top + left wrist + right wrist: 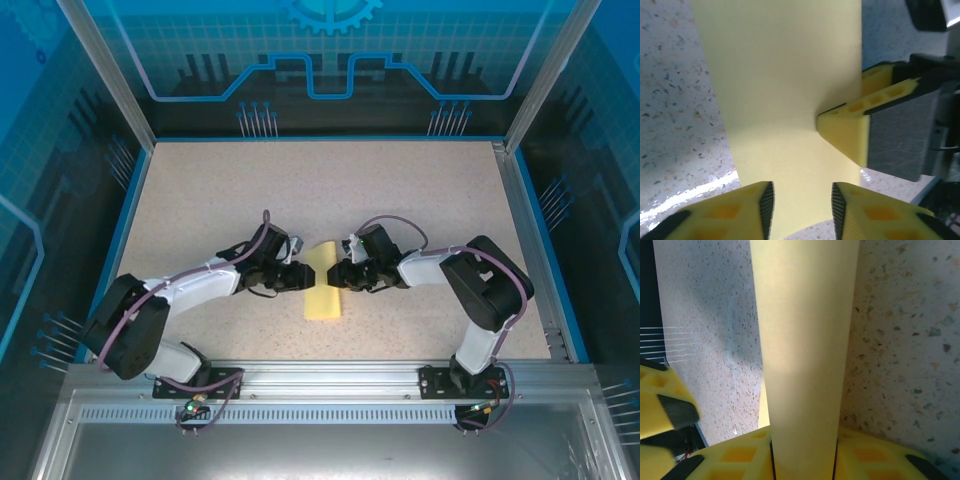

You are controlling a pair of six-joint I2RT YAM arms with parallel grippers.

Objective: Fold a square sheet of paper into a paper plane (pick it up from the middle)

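Top external: I see the sheet of paper as a long pale yellow strip on the speckled table. It runs from 12 to 6 o'clock, a little below the table's middle.
Left arm: it reaches in from 8 o'clock, bent at the elbow, toward the strip.
Left gripper: it sits at the strip's 9 o'clock edge. On my left wrist feed its jaws are spread and released, the ribbed black pads stand apart, and paper shows through the gap between them.
Paper, left wrist feed: it bulges up off the table and runs from 6 to 12 o'clock. A yellow fingertip of the other gripper comes in from 3 o'clock and rests on it near its right edge.
Right gripper: it sits at the strip's 3 o'clock edge, facing the left one across the paper. On my right wrist feed its fingers are part open, with the strip showing between them. The strip runs out of the jaws toward 12 o'clock.
Right arm: it comes in from 4 o'clock, elbow raised.
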